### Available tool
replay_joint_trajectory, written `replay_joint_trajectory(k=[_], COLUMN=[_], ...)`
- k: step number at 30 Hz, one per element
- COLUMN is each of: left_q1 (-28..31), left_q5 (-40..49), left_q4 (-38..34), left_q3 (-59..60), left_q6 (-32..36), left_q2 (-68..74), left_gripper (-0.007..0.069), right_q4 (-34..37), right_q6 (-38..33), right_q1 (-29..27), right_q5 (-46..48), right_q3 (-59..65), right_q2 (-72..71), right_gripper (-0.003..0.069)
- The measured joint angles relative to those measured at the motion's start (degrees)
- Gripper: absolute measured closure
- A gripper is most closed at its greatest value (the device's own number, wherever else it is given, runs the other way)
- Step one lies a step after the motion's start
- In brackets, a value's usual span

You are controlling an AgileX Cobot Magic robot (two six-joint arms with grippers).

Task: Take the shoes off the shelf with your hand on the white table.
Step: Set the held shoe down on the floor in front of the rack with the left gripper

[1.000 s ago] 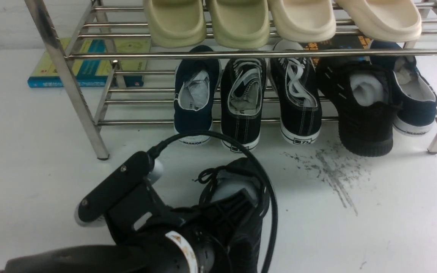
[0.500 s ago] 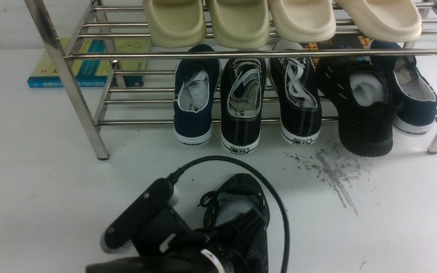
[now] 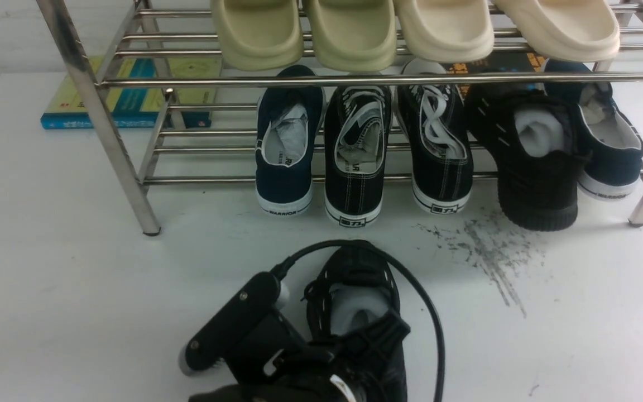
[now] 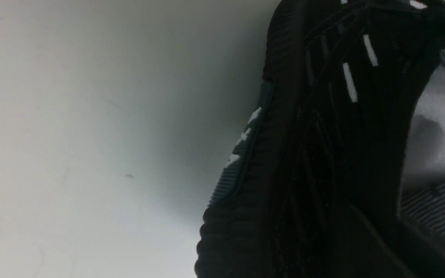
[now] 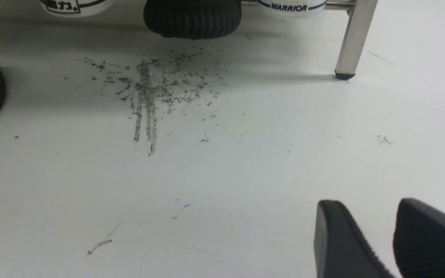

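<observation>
Resting left gripper (image 3: pixel 377 335) at one mesh sneaker (image 3: pixel 355 279) on the table (image 3: pixel 76 279) at six o'clock, jaw state unclear; leaving the second sneaker (image 3: pixel 533 167) on the shelf (image 3: pixel 98 111) at two o'clock; holding right gripper (image 5: pixel 363 216) jaws apart, empty.

Left arm: the left black gripper with a grey metal cylinder (image 3: pixel 367 340) is pointing forward and down, low at centre in the front view. Its wrist is sitting rolled, so the flat black wrist bar (image 3: pixel 232 324) is slanting upward toward the right. A black looping cable (image 3: pixel 436 329) is arcing over it. Jaw spacing is not readable.

Right arm: the right black gripper (image 5: pixel 373 210) is showing in its wrist view only. Its ribbed black fingers (image 5: pixel 334 243) are standing apart, gripping nothing.
</observation>
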Motion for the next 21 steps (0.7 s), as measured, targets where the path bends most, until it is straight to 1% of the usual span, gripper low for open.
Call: replay_joint_trajectory(k=[5,6,10,11,13,16,17,19,20,21], left_q1=[0.0,0.0,0.0,0.0,0.0,0.0,0.0,0.0,0.0,0.0], left_q5=[-1.25,-1.48,-1.54,-1.54,-1.54,-1.68,-1.74,-1.69,-1.42,-1.15], left_q4=[0.22,0.56,0.09,0.02,-0.03,-0.15,-0.33,-0.66,-2.02,-3.05], left_q3=[0.0,-0.07,-0.07,-0.07,-0.07,-0.07,-0.21,-0.46,-1.38,-1.76], left_q6=[0.0,0.09,2.35,3.87,6.64,10.63,14.75,17.51,23.59,26.75], left_q2=[0.11,0.11,0.11,0.11,-0.26,-1.72,-3.85,-5.32,-8.5,-9.64], left_gripper=[0.0469,0.0432,0.0361,0.0337,0.0318,0.0309,0.0308,0.0309,0.032,0.033], right_q4=[0.0,0.0,0.0,0.0,0.0,0.0,0.0,0.0,0.0,0.0], right_q6=[0.0,0.0,0.0,0.0,0.0,0.0,0.0,0.0,0.0,0.0], right_q1=[0.0,0.0,0.0,0.0,0.0,0.0,0.0,0.0,0.0,0.0], right_q5=[0.0,0.0,0.0,0.0,0.0,0.0,0.0,0.0,0.0,0.0], right_q3=[0.0,0.0,0.0,0.0,0.0,0.0,0.0,0.0,0.0,0.0], right_q2=[0.0,0.0,0.0,0.0,0.0,0.0,0.0,0.0,0.0,0.0], right_gripper=[0.0419,0.0419,0.0419,0.0419,0.0419,0.0419,0.0419,0.0419,0.0419,0.0419])
